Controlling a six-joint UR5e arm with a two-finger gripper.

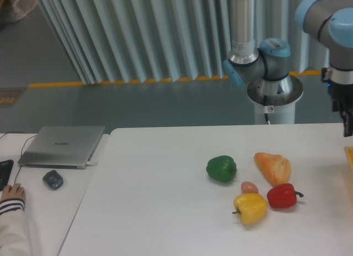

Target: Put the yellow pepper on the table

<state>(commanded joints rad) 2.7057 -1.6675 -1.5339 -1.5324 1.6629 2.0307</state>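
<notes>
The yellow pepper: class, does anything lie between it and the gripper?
Yes. The red pepper sits right beside the yellow pepper, on the side facing the gripper at the frame's right edge. The croissant lies farther back.

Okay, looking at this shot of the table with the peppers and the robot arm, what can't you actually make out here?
- Gripper: at the camera view's right edge, partly cut off; open or shut cannot be told.
- Yellow-orange object at the right edge: only a sliver shows, unidentifiable.
- Small pinkish item between the yellow pepper and the croissant-like bread: too small and partly hidden to name.
- Person's hand and dark object at the left edge: cropped.
</notes>
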